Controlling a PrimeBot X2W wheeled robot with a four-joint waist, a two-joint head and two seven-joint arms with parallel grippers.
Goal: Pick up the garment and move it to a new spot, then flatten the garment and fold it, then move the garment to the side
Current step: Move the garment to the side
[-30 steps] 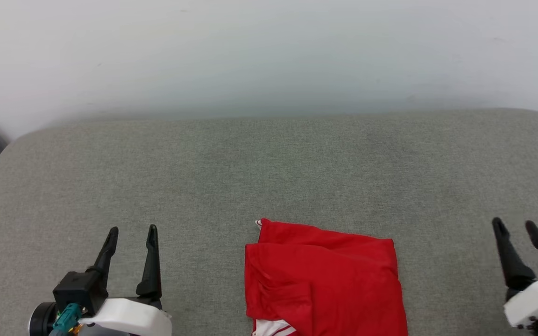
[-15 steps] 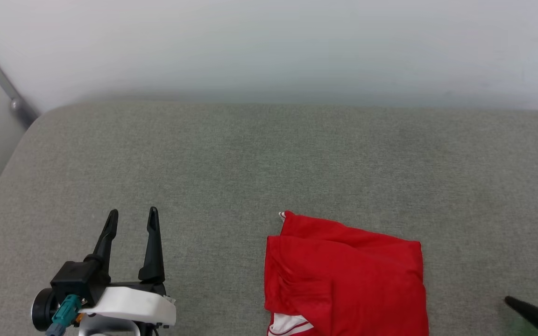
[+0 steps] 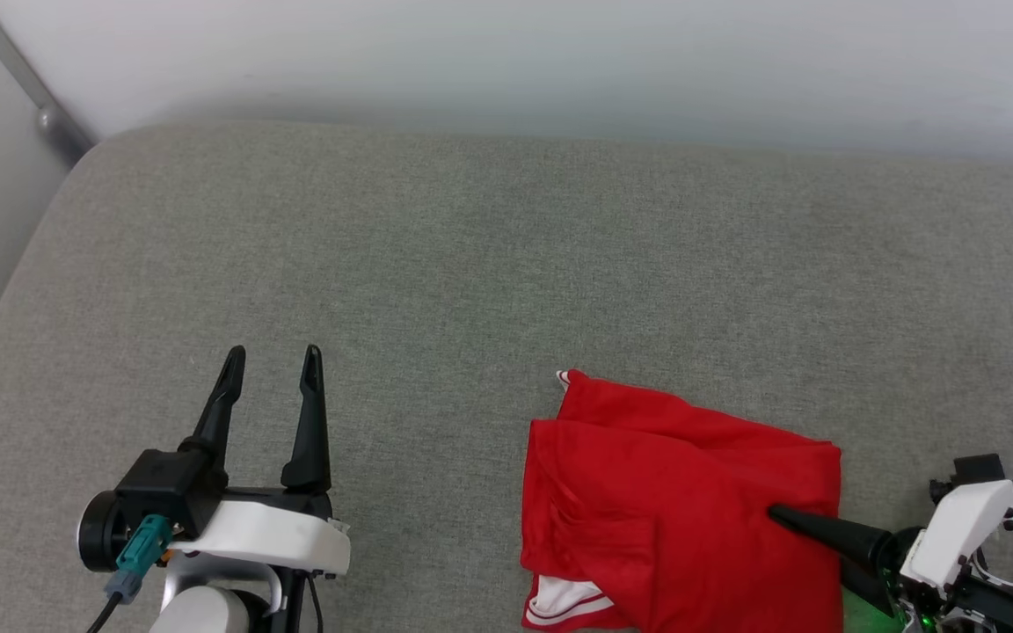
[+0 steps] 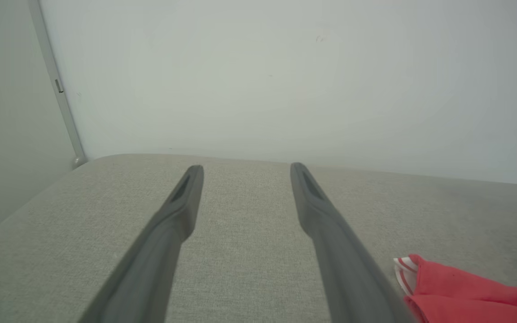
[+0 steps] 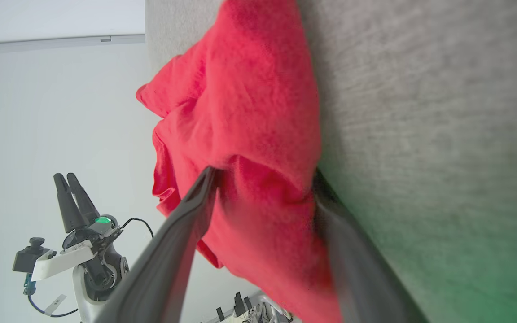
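Note:
The garment (image 3: 674, 492) lies folded on the grey cushion (image 3: 471, 264), bright red, with a white striped panel showing at its near left corner. My right gripper (image 3: 801, 536) reaches in from the right, turned on its side. In the right wrist view this gripper (image 5: 263, 172) is open and straddles the garment's (image 5: 240, 112) right edge, one finger over the cloth and the other low against the cushion. My left gripper (image 3: 274, 352) hovers open and empty well to the left of the garment. The left wrist view has it (image 4: 246, 168) pointing at the wall, a garment (image 4: 456, 287) corner at lower right.
A pale wall (image 3: 506, 61) runs along the far edge of the cushion. A grey metal pipe (image 3: 40, 101) slants down at the far left corner. The cushion's left edge curves away beside my left arm. Bare cushion stretches beyond and left of the garment.
The head camera has shifted. My right gripper has swung in from the far right, turned sideways, and now straddles the garment's right edge. The left gripper has held its pose.

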